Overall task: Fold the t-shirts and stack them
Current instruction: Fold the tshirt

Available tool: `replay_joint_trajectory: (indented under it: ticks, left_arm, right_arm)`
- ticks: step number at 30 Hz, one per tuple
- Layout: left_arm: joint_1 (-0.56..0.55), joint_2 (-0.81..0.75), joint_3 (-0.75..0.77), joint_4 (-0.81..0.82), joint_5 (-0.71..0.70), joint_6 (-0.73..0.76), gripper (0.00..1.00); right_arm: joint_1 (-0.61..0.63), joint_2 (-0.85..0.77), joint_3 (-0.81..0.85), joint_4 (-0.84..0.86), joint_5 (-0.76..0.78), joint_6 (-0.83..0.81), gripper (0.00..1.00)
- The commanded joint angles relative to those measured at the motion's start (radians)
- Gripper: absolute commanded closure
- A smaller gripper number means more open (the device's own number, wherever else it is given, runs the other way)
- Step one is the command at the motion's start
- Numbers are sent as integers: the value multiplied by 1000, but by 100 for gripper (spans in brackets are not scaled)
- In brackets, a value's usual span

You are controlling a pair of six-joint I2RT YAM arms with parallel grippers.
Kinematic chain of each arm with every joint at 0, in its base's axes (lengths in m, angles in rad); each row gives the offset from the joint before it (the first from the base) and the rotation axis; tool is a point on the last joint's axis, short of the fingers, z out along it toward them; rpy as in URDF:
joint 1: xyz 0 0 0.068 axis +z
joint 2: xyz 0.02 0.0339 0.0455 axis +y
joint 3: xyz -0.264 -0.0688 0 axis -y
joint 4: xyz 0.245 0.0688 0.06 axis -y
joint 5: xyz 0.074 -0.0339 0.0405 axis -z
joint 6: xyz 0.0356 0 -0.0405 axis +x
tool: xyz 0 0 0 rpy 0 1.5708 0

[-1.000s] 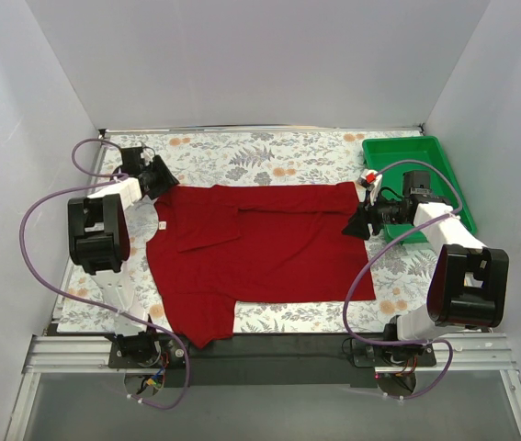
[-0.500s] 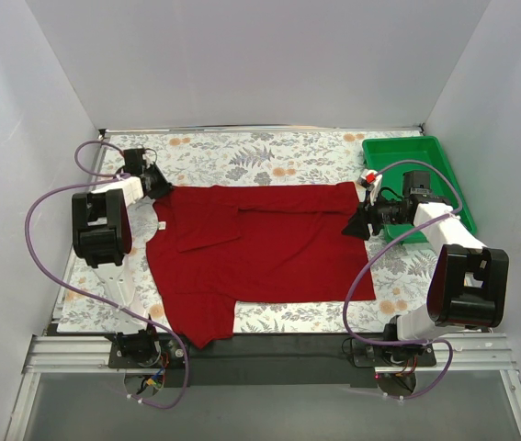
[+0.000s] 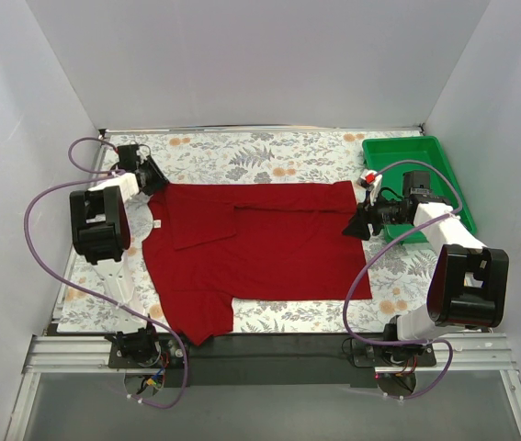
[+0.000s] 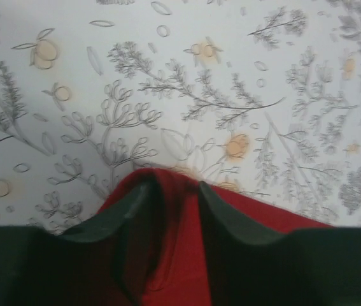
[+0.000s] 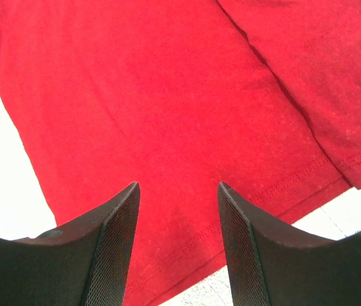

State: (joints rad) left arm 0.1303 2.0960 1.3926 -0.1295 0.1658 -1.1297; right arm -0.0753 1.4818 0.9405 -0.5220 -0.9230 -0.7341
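Observation:
The dark red t-shirt (image 3: 260, 248) lies spread on the flowered table, its far edge folded over into a band. My left gripper (image 3: 156, 180) is at the shirt's far left corner and is partly open, with red cloth (image 4: 186, 255) between its fingers. My right gripper (image 3: 354, 225) is open just over the shirt's right hem; its fingers (image 5: 113, 236) straddle the stitched hem (image 5: 256, 210) without holding it.
A green plastic tray (image 3: 444, 165) stands at the far right, just behind my right arm. White walls close in the table on three sides. A black rail (image 3: 269, 344) runs along the near edge under the shirt's near sleeve.
My left gripper has pulled the shirt's far left corner further left and back, and the shirt's left side has shifted with it. The right arm has not moved.

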Motion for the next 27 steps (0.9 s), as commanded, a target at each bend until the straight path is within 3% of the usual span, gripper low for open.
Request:
replay_joint_trajectory:
  ticks: [1,2,8,11,14,15,19,23,27]
  left_arm:
    - [17,-20,39,-9,-14,16,63]
    - [20,-30,43,-9,-14,21,56]
    - [51,-180,46,-25,-55,53,40]
    - [51,-364,-88,1,-63,53,27]
    - [52,-566,-261,2,-58,-33,7]
    - [54,-624,-302,-5,-51,-94,3]
    - [61,-897,-510,-19,76,-174,2]
    - [61,-1034,-599,-195,156,-287,2]
    - [61,-1133,-678,-375,115,-386,6]
  right_arm:
    - [3,-18,27,-4,10,-22,50]
    - [3,-29,29,-6,16,-33,49]
    - [6,-106,49,-114,36,-256,47]
    - [12,-158,35,-292,18,-563,42]
    - [34,-213,-29,-424,38,-857,36]
    - [49,-228,-52,-443,55,-881,35]
    - [196,-291,-210,-434,163,-897,35]
    - [284,-328,-290,-420,179,-854,35]
    - [385,-373,-361,-342,234,-782,35]
